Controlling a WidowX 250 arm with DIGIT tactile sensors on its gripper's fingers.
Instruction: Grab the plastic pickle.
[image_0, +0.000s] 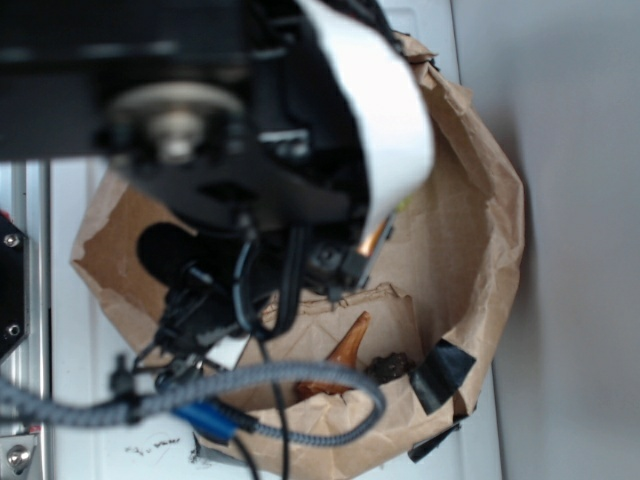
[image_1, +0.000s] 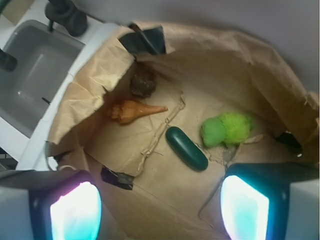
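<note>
One pickle (image_1: 186, 148) lies loose on the brown paper (image_1: 165, 200), just left of one green plush toy (image_1: 226, 129). One orange shell (image_1: 133, 111) and one dark lump (image_1: 143, 85) sit further back. The gripper (image_1: 160, 210) hangs above, its two fingers (image_1: 75, 212) spread, holding nothing.

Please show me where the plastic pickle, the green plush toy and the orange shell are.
plastic pickle (image_1: 186, 148): wrist view, middle of its glossy body.
green plush toy (image_1: 226, 129): wrist view, centre of the fuzzy surface.
orange shell (image_1: 131, 111): wrist view, its wide part.
</note>
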